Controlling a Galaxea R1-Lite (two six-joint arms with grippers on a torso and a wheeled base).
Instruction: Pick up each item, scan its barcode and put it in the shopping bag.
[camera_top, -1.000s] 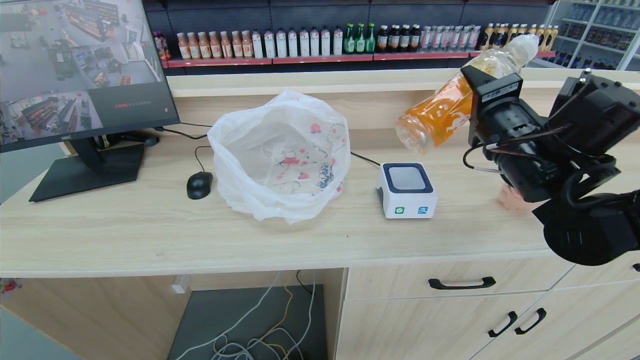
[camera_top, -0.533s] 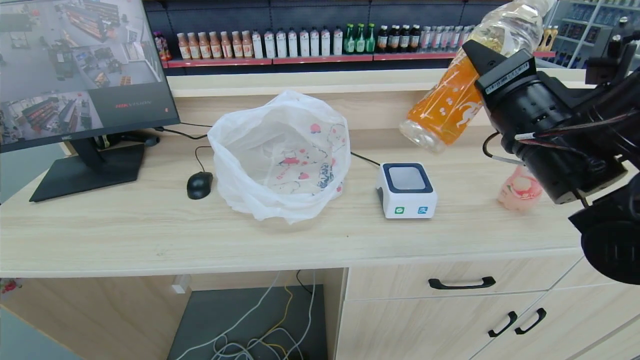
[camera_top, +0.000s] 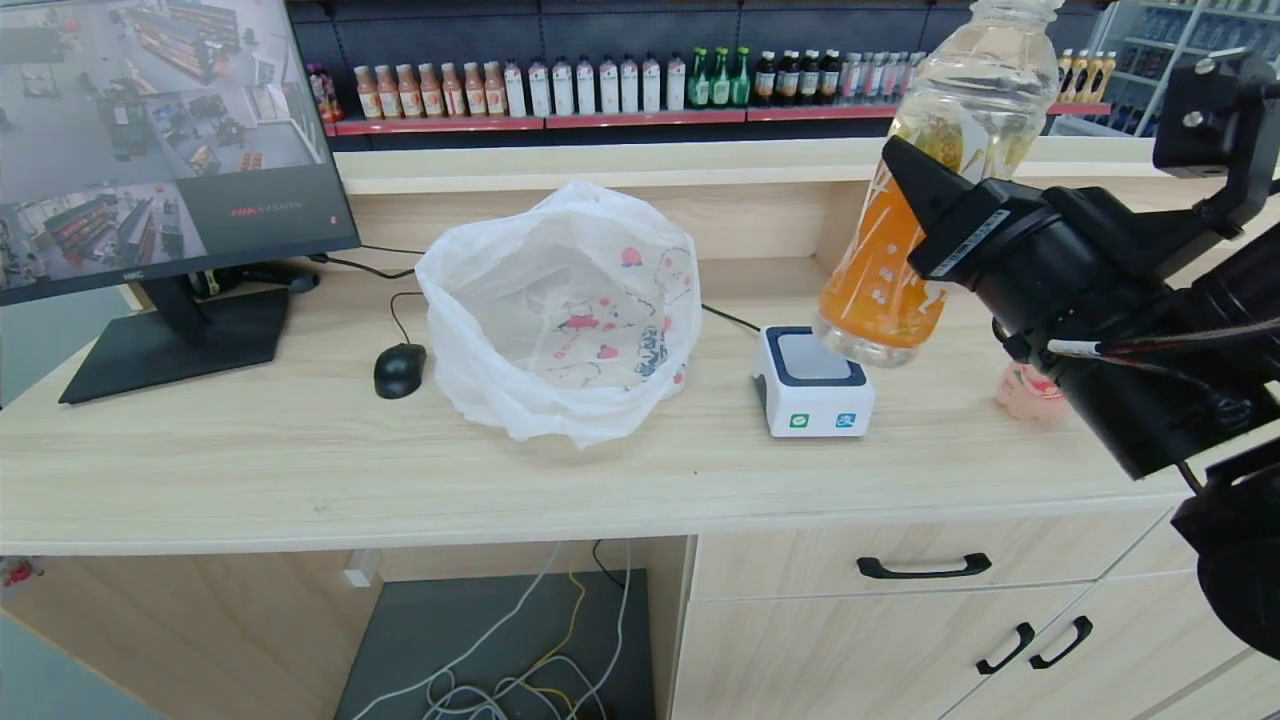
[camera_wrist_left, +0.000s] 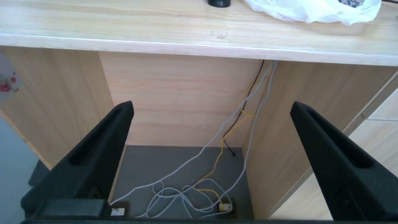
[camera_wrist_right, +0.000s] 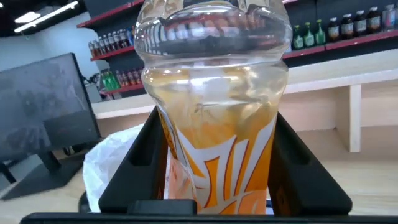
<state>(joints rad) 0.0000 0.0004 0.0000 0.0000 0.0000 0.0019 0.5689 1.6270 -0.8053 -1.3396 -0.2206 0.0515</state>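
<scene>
1. The white shopping bag (camera_top: 560, 310) sits mid-frame with its mouth open, and the scanner (camera_top: 812, 382) is just right of it.
2. The orange drink bottle (camera_top: 885, 270), clear at the top, is nearly upright at upper right, with its base over the scanner.
3. My right gripper (camera_top: 935, 215) clamps the bottle's middle; my left gripper (camera_wrist_left: 211, 107) is spread wide and empty.

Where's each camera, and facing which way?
Head view: high on the robot, looking down at the light wooden counter; right gripper holds the clear bottle of orange drink near the white cube scanner.
Left wrist view: before the counter's front, facing the loose cables beneath; left gripper, jaws open.
Right wrist view: behind the bottle, jaws flanking it, facing the stocked shelves.
Shared: head and right wrist both show bottle and white plastic shopping bag.
</scene>
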